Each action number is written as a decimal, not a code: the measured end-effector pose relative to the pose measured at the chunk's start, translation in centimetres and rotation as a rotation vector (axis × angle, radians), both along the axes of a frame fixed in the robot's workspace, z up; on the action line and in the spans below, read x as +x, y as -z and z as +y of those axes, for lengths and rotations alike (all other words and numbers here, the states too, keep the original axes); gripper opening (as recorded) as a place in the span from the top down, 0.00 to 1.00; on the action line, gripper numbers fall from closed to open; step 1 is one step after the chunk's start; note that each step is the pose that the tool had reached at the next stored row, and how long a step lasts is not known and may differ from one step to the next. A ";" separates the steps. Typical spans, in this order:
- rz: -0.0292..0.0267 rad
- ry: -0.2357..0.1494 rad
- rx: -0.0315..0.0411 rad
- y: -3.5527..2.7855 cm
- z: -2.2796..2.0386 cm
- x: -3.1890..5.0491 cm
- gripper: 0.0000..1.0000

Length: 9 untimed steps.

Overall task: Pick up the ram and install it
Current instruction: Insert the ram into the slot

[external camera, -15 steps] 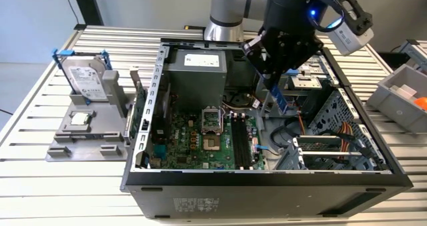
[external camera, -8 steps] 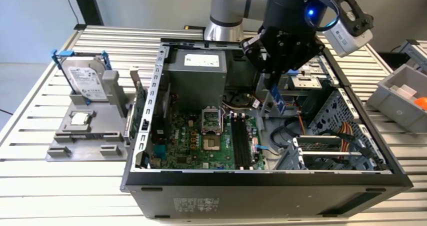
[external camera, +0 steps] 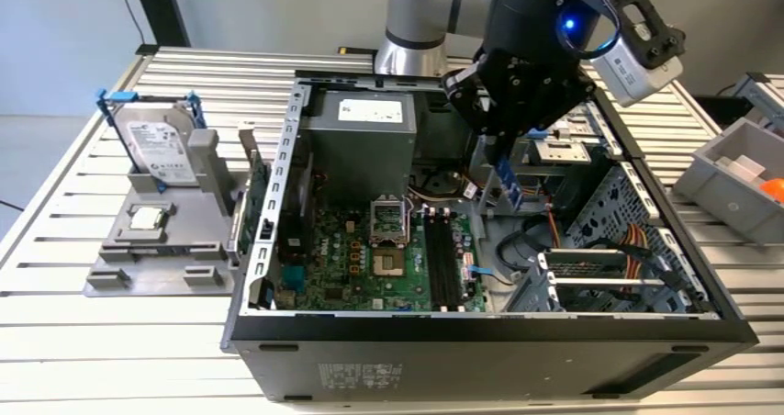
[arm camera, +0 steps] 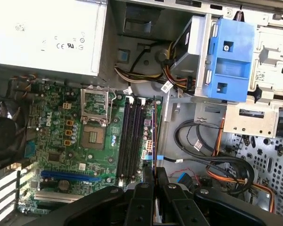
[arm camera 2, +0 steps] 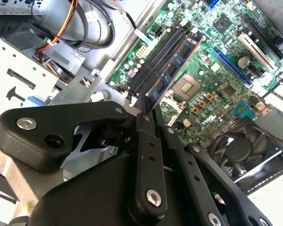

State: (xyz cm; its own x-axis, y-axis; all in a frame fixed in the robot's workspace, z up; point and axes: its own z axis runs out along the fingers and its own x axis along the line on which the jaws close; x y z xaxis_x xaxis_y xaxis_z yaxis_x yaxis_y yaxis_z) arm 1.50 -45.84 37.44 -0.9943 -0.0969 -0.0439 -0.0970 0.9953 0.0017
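Closest to you in both wrist views are the black jaws, pinched narrow on the ram [arm camera 2: 173,67] — the thin blue stick with dark chips juts out from between them, gripped near one end. In the first wrist view you see it edge-on, a thin line running parallel to the black memory slots [arm camera: 132,136]. It sits just beside them, on the side away from the processor socket [arm camera: 94,136]. In the second wrist view it lies lengthwise along those slots.

From the exterior view, the ram hangs long-side down below the arm's wrist. It is inside the open computer case [external camera: 490,360] and raised clear above the motherboard [external camera: 349,259] — not seated in any slot. It hovers a little toward the exterior view's right of the slots. The silver power supply [external camera: 362,140] fills the back-left corner of the case.

Outside the case, on the exterior view's left, a grey tray [external camera: 123,277] rests on the slatted table [external camera: 73,360]. It carries the hard drive [external camera: 160,149], upright in its blue-tabbed frame, with the small square processor chip [external camera: 150,218] flat in front. A grey bin [external camera: 735,172] sits at the exterior view's right edge.
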 end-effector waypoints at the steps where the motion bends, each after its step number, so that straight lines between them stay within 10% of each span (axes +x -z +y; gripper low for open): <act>1: 0.0000 0.000 0.0001 0.07 0.00 0.00 1.00; 9: 0.0000 0.009 0.0001 0.78 -0.01 0.04 1.00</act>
